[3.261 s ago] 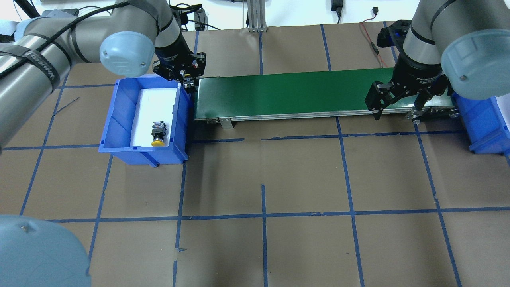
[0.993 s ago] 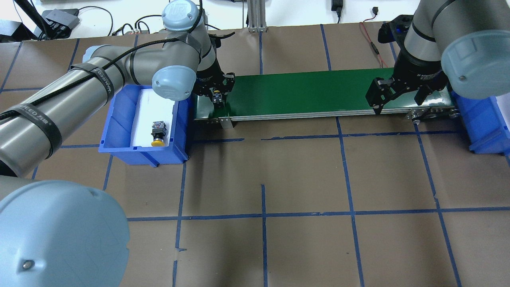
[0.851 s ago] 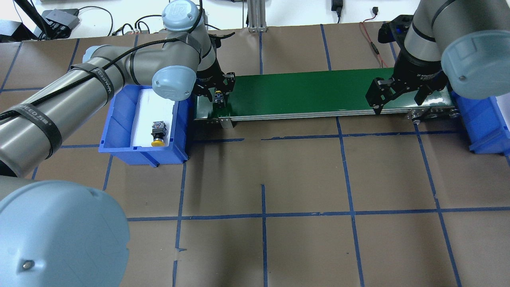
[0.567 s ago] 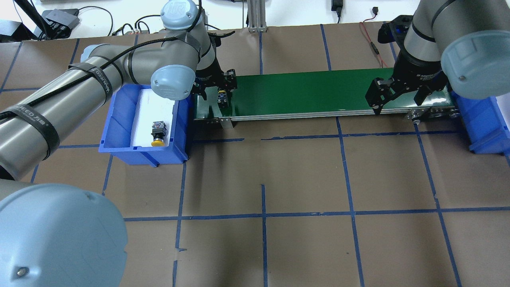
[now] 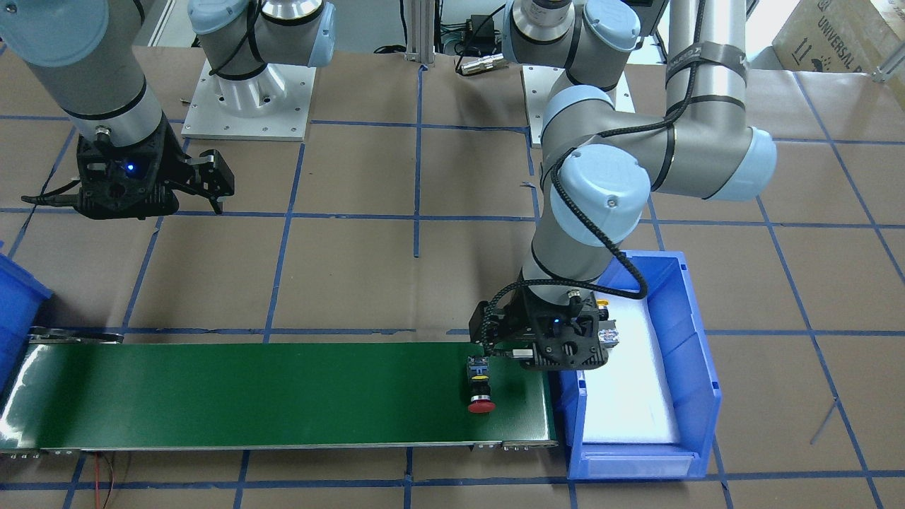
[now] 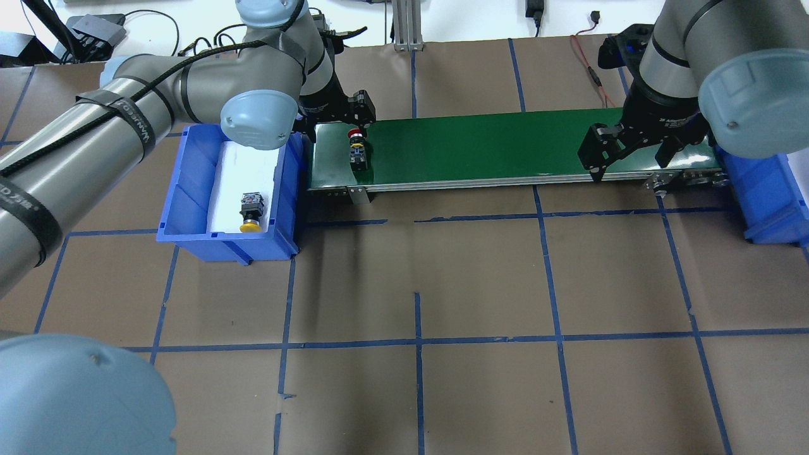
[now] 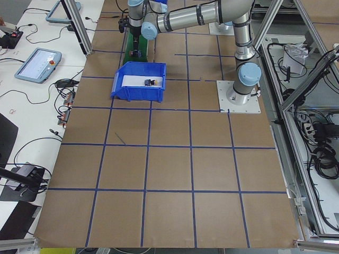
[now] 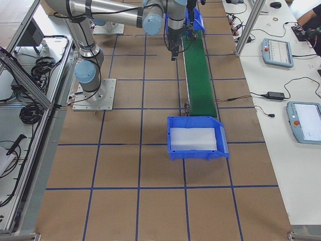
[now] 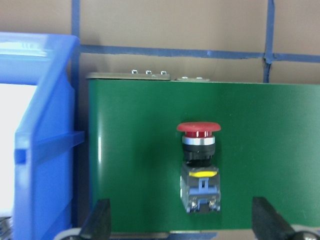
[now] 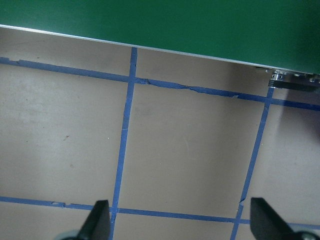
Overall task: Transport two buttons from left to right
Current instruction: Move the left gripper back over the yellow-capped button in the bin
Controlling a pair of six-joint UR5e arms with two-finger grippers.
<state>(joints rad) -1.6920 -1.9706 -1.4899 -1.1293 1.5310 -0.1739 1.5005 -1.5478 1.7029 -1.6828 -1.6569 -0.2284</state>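
1. My left gripper [image 9: 183,224] has let go. A second ago it was down on the belt, closed on the red mushroom-cap push-button with the black collar and grey contact block [image 9: 199,167]. Now its fingers are spread wide and empty, and it has lifted back from the belt.
2. The red button lies on its side on the long green conveyor belt [image 6: 480,148], just ahead of the left gripper. It sits between the lines of the two fingers and touches neither, with its cap pointing away from the wrist.
3. It looks slightly further toward my right gripper [image 10: 181,220] than where it was held, so I judge the belt may be carrying it. I cannot confirm that.
4. The right gripper has not moved. Its fingers are wide with nothing between them, and it hangs at the belt's other end, well apart from the red button. The blue plastic receiving bin [image 6: 768,196] is just beyond it.
5. The yellow-capped push-button [image 6: 251,213] lies untouched on the white liner of the blue plastic source bin [image 6: 189,189], beside and behind the left gripper.
6. For the task, one button is on its way and none has been delivered yet. I expect the left gripper to go to the yellow one next.
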